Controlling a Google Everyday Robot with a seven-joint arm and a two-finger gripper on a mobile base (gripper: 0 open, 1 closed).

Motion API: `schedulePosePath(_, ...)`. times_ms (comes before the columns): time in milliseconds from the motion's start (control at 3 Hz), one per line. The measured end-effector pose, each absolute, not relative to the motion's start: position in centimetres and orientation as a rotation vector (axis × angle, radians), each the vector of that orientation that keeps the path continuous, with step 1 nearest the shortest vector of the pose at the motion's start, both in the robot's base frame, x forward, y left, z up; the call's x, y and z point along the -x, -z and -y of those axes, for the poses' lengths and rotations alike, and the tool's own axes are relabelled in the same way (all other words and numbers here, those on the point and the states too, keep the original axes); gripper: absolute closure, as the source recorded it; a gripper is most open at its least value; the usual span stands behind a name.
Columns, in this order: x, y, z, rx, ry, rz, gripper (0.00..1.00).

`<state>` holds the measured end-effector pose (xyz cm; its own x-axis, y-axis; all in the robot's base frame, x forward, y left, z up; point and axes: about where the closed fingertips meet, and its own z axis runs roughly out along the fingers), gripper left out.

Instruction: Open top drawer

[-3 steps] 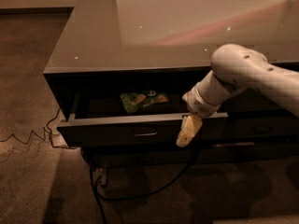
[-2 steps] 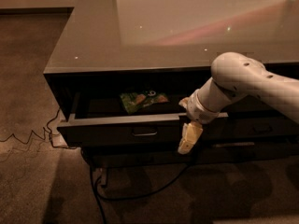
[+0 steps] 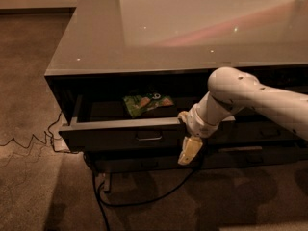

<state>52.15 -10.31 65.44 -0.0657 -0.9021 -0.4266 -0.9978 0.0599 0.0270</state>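
Hanging nose-down astride the top drawer's front panel, the gripper (image 3: 189, 151) sits right of the small bar handle (image 3: 148, 137), near it but apart. The gripper is spread; it shows two separate pale yellow fingers and holds nothing that shows. The white arm (image 3: 250, 97) comes in from the right edge, elbow bent over the drawer's right end, wrist crossing the front panel's top edge.

Top drawer is pulled partway out from under the grey glossy countertop (image 3: 183, 37), front panel well forward of the cabinet face, left side wall visible. Inside, a green snack packet (image 3: 147, 103) lies flat near the middle, toward the back. The rest of the interior is too dark to make out.

Below it is a shallower dark drawer (image 3: 144, 163), shut. A black cable (image 3: 144, 202) loops on the brown carpet (image 3: 38, 196) under the cabinet; a thin wire (image 3: 29, 141) zigzags off to the left.
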Motion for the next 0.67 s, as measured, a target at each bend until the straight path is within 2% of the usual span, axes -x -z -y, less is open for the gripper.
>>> schedulePosePath(667, -51.79, -65.88, 10.61, 1.923, -0.47, -2.059, 0.64)
